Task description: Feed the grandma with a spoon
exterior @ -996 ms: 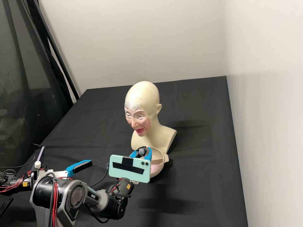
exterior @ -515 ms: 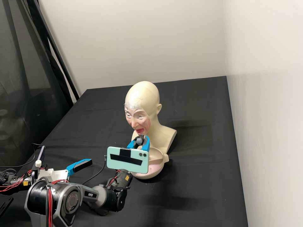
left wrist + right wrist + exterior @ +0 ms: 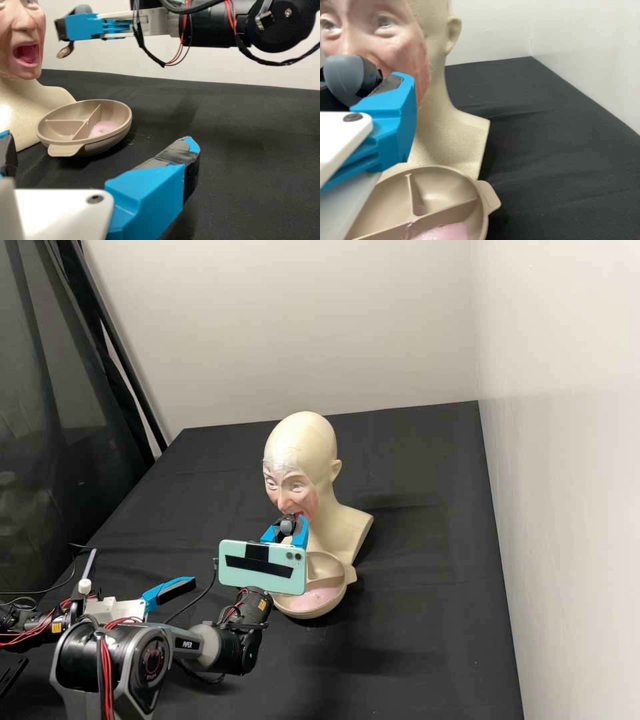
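Sitting low at the near edge of the bench (image 3: 413,507), the left gripper (image 3: 97,155) has its blue fingers spread apart and holds nothing. Farther in, a mint phone (image 3: 262,567) is fixed on the right wrist. Beyond it a tan divided bowl (image 3: 320,608) with pink food touches the bust. Above the bowl, the right gripper (image 3: 287,530) is clamped on the grey spoon (image 3: 63,51), whose tip is just in front of the open mouth of the grandma head (image 3: 300,467).

You see matt cloth on the bench (image 3: 413,460), a smooth plastic bowl (image 3: 114,131), a matt painted head (image 3: 300,447), a matt spoon handle (image 3: 347,72) and smooth plastic fingers (image 3: 150,195).
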